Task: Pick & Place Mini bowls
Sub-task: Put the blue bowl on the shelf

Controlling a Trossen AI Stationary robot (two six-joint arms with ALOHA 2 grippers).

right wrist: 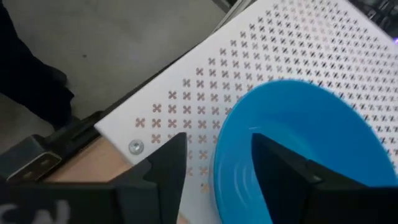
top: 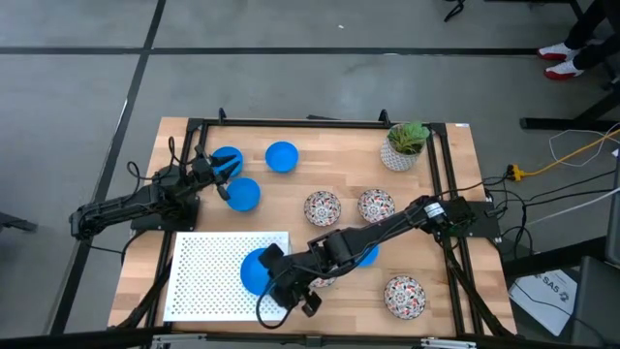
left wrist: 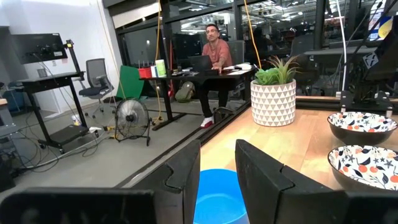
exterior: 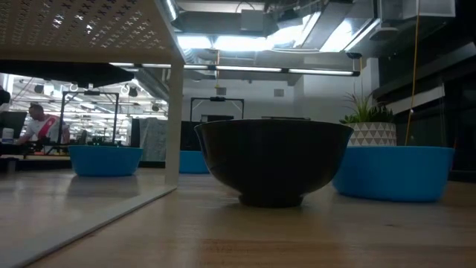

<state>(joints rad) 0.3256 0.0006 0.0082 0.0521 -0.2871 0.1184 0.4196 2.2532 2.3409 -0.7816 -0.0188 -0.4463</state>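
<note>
Right gripper (right wrist: 214, 165) jaws open above blue bowl (right wrist: 298, 149) resting on the perforated white board (right wrist: 205, 81), likely the drop spot. Left gripper (left wrist: 217, 180) jaws part-open, empty, held well above another blue bowl (left wrist: 217, 196) beyond the board.

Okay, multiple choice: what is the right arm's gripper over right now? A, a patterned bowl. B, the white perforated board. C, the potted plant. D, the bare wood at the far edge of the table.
B: the right gripper is open above a blue bowl on the white perforated board, as the high and right wrist views both show.
</note>
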